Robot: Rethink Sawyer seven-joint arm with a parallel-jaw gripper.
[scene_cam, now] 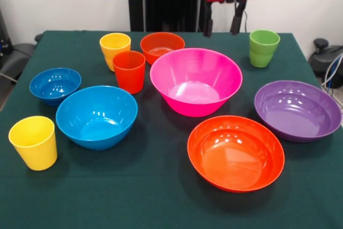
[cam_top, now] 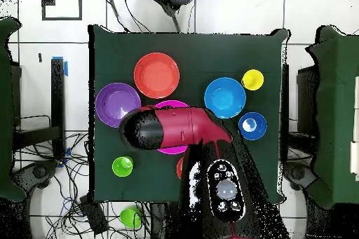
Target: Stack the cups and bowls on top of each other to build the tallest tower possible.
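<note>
All bowls and cups stand singly on the green cloth. The large pink bowl [scene_cam: 195, 79] is in the middle, with the small orange bowl [scene_cam: 162, 45] behind it. A yellow cup [scene_cam: 115, 46] and the orange-red cup [scene_cam: 129, 71] stand side by side. At the left are the small blue bowl [scene_cam: 54, 85], the medium blue bowl [scene_cam: 97, 116] and a second yellow cup [scene_cam: 34, 142]. The wide orange bowl [scene_cam: 236, 153] and purple bowl [scene_cam: 297, 110] sit at the right, the green cup [scene_cam: 263, 47] behind them. My gripper [scene_cam: 222, 24] hangs open and empty above the large pink bowl.
In the overhead view my red arm [cam_top: 175, 127] covers most of the pink bowl [cam_top: 170, 104] and the small things near the base. Cables and a green object [cam_top: 130, 216] lie on the floor beside the table. The pink bowl lies below the gripper.
</note>
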